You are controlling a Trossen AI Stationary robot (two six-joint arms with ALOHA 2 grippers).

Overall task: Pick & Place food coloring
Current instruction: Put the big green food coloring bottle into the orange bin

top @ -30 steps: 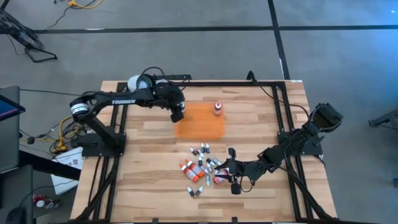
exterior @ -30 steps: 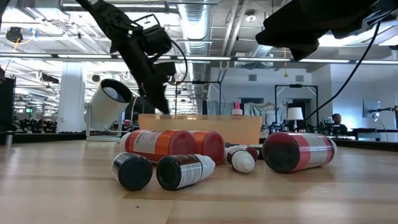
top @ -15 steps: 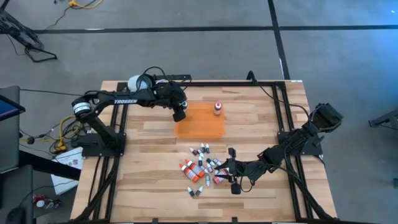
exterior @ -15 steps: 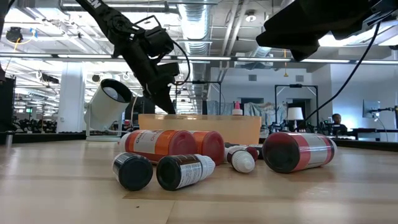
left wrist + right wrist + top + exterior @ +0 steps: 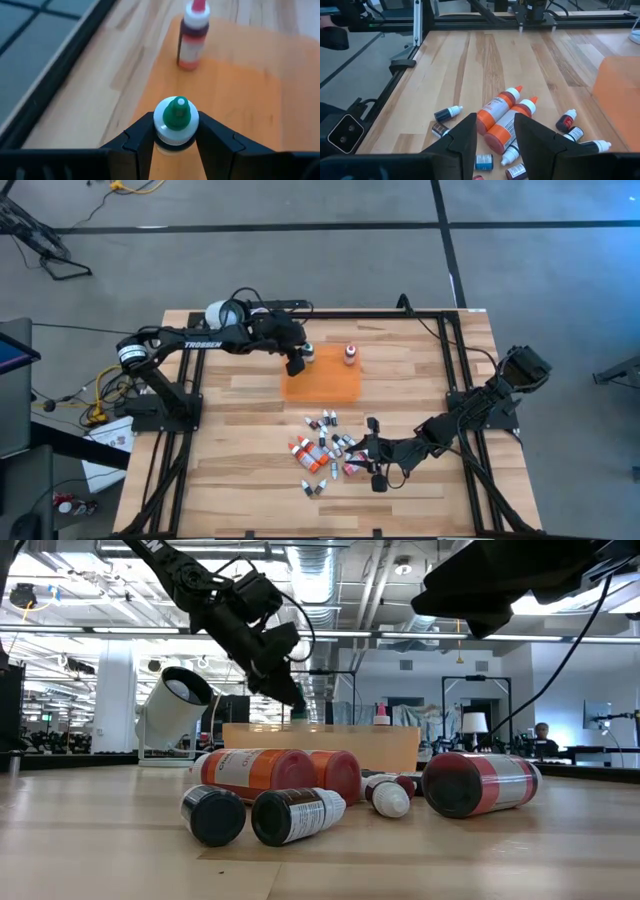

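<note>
The food coloring lies in a loose pile (image 5: 326,451) of small bottles on their sides on the near middle of the table. It also shows in the low view (image 5: 280,780) and the right wrist view (image 5: 502,114). One red-capped bottle (image 5: 350,355) (image 5: 190,36) stands upright on the flat orange tray (image 5: 325,380). My left gripper (image 5: 298,363) (image 5: 175,135) is over the tray's far left corner, shut on a green-tipped bottle (image 5: 308,352). My right gripper (image 5: 371,448) (image 5: 493,136) is open at the pile's right side, with two orange bottles ahead of its fingers. My left gripper pinches the green-tipped bottle between its two fingers, just below the white cap (image 5: 175,131). One finger (image 5: 141,141) is on each side of it. The bottle stands upright in the hold over the orange tray. Its base hangs clear above the tray.
A white cylindrical lamp-like object (image 5: 222,313) (image 5: 172,700) sits at the table's far left corner. Black frame rails (image 5: 450,360) run along the table's edges. Bare wood lies left of the pile and between pile and tray.
My left gripper, still shut on the green-tipped bottle, has moved toward the table's right edge, from the tray's left rim in over its far left corner. The bottle has travelled with it and now shows beside the fingers in the high view.
</note>
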